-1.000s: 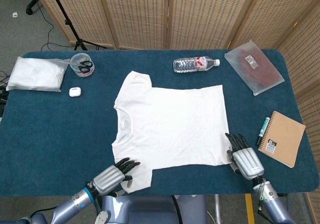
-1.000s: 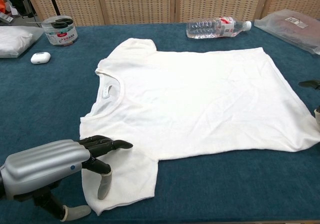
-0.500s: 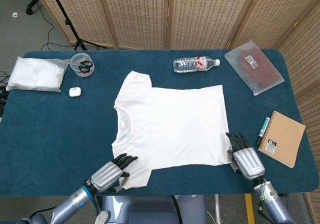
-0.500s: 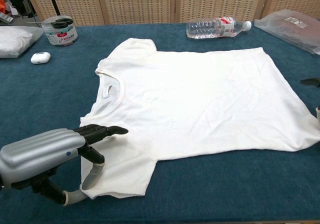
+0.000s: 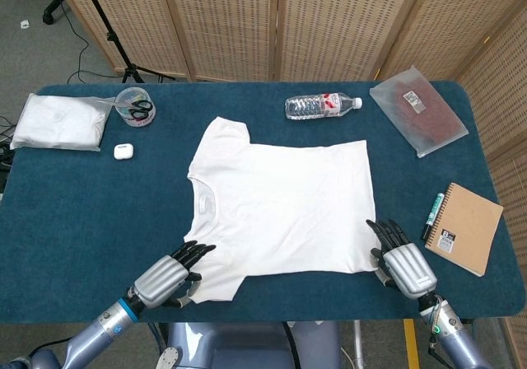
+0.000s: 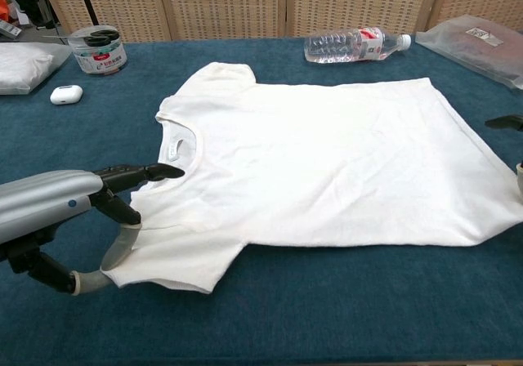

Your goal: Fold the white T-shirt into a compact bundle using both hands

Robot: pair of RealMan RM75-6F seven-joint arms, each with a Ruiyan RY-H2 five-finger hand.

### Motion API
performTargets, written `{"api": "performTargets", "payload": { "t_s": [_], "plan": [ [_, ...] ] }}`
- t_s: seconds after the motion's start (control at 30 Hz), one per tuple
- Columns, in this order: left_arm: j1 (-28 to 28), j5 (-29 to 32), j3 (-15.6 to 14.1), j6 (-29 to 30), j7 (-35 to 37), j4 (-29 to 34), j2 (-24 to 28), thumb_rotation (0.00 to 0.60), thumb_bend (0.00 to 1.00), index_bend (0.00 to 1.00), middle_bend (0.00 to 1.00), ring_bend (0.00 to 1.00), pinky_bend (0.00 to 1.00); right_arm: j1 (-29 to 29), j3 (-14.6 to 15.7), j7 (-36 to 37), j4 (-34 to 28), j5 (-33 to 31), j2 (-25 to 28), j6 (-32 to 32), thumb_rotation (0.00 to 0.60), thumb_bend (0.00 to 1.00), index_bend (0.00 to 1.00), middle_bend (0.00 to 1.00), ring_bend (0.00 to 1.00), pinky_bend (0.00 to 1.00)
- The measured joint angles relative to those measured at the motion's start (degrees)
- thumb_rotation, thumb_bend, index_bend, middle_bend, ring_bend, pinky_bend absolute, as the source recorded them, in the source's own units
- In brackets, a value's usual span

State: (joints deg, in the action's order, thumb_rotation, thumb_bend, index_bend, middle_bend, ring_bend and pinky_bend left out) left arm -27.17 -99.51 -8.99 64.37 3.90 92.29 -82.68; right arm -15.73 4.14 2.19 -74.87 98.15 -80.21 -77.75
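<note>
Lying flat, white T-shirt point(image 5: 284, 204) (near sleeve point(image 6: 167, 256) rumpled), collar leftward

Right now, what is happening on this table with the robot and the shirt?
The robot is starting to fold the white T-shirt, which lies flat and unfolded on the blue table. Its left hand is at the near sleeve, fingers on the cloth by the shoulder. Its right hand rests at the near hem corner at the other end. The left hand already grips the sleeve; whether the right hand grips the cloth cannot be told. No fold is made yet.
</note>
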Motion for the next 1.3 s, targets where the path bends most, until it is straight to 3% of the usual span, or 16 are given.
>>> {"api": "performTargets", "payload": {
  "t_s": [0.33, 0.83, 1.3],
  "plan": [
    [-2.09, -1.68, -2.16, -0.75, 5.09, 8.39, 9.58, 0.600, 0.58, 0.72, 0.00, 0.00, 0.00, -2.92, 4.21, 11.26, 0.90, 9.38, 2.45, -2.99, 0.600, 0.72, 0.71, 0.09, 0.00, 0.00],
    [-1.96, -0.85, -6.39, -4.50, -3.23, 22.84, 20.89, 0.600, 0.61, 0.72, 0.00, 0.00, 0.00, -4.29, 8.98, 14.39, -2.32, 14.76, 7.07, -5.05, 0.600, 0.72, 0.71, 0.10, 0.00, 0.00],
    [-1.96, -4.47, -8.98, -6.00, -0.55, 25.60, 25.31, 0.600, 0.62, 0.73, 0.00, 0.00, 0.00, -3.36, 11.90, 14.01, -2.82, 18.05, 8.60, -6.87, 0.600, 0.72, 0.72, 0.10, 0.00, 0.00]
  ]
}}
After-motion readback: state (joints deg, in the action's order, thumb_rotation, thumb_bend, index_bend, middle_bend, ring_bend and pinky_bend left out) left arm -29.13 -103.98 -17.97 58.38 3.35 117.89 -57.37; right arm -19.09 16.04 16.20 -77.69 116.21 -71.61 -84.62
